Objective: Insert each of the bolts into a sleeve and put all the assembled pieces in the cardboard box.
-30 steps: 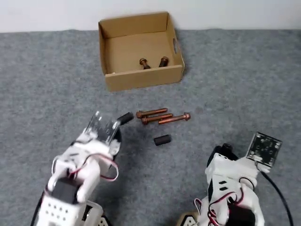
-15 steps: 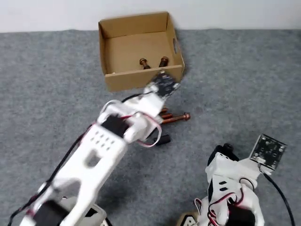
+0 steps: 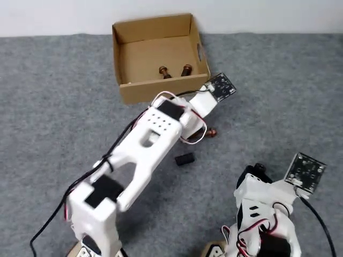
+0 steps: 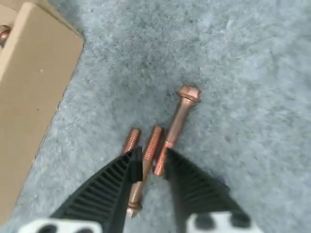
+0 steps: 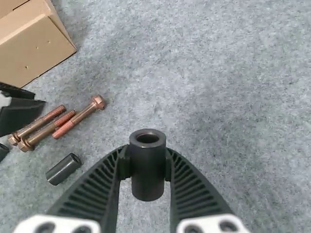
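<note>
Three copper bolts lie side by side on the grey carpet in front of the cardboard box. My left gripper hangs open just over them, and the middle bolt lies between its fingertips. In the high view the left arm stretches across the bolts, leaving one bolt head showing. My right gripper is shut on an upright black sleeve, held near the front right of the table. A loose black sleeve lies on the carpet near the bolts. Two assembled pieces rest inside the box.
The right arm sits at the near right edge. Bare carpet spreads to the right of the bolts and to the left of the box. The box wall stands close beside the left gripper.
The left arm has swung from the near left out over the bolts and lowered its open gripper onto them. The right arm has stayed where it was, holding the sleeve.
</note>
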